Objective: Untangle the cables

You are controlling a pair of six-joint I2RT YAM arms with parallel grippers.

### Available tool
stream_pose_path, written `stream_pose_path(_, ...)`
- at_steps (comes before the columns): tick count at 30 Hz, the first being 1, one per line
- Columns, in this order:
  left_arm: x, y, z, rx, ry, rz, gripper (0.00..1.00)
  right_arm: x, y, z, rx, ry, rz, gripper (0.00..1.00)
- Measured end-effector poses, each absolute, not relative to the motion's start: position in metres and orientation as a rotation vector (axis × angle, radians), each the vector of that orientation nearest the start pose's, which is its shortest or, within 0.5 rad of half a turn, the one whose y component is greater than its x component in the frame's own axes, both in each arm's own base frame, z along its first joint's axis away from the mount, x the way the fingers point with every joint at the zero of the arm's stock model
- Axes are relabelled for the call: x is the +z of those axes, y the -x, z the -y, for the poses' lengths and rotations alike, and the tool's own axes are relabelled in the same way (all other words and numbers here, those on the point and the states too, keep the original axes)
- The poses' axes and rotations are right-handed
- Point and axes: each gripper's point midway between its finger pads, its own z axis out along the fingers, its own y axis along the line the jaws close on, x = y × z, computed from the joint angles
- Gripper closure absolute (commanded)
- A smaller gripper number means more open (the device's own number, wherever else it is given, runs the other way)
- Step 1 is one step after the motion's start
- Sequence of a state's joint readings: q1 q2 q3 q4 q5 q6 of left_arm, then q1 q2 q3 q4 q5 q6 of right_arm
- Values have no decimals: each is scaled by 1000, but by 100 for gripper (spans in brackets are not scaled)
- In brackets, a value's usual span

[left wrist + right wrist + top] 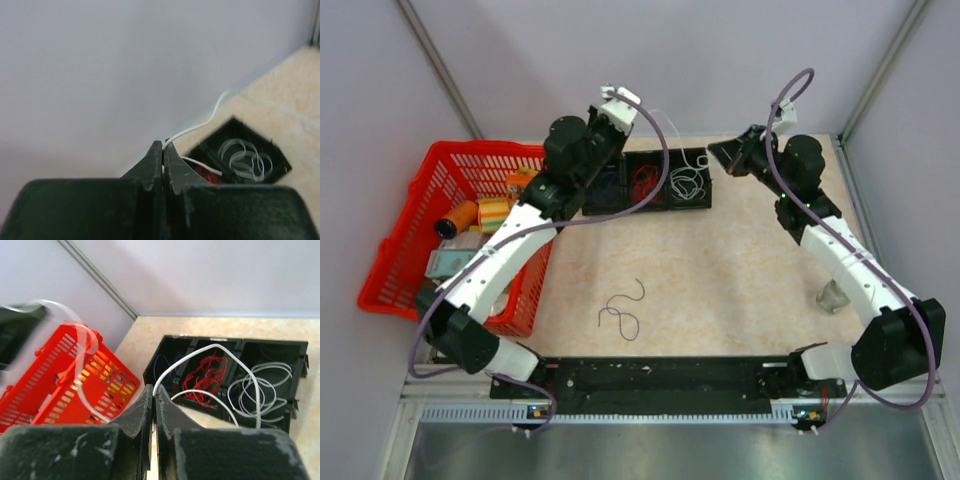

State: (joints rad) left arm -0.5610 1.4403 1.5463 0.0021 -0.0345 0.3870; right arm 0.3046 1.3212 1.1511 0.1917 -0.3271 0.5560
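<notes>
Pinching the white cable, both end effectors hover aloft.

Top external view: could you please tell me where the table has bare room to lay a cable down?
Free: the wide patch between the black tray and the loose dark cable, running right to the right arm. Crowded: the left side, under the left arm by the red basket.

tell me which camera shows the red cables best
Right wrist: the red cables sit large and clear in the middle compartment of the black tray. Top external shows them tiny; left wrist shows only a red sliver.
</notes>
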Motion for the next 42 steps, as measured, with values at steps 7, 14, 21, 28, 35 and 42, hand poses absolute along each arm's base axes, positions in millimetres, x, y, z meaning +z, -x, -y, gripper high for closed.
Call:
stream_pose_path(7,293,-447,256,-255,-613,-1703,100,328,-395,-203,895,53,-1714,100)
stream_pose_path(14,314,-497,315,-518,-431,-1751,100,312,-407,-202,856,46,-1739,100)
stream_pose_path(21,251,-538,360,-674,-333,-1874,100,261,-438,-207,832,-5,-1824,100)
stream_pose_path(28,144,-543,366,-676,-249,-2104,96,248,-462,-201,794,-98,-1803,100)
stream_pose_path(35,112,-546,360,-624,-209,-2200,34,248,-473,-200,799,-136,-1764,100)
stream_pose_path(42,144,-531,342,-592,-198,-2203,29,218,-486,-198,767,-181,-1809,100)
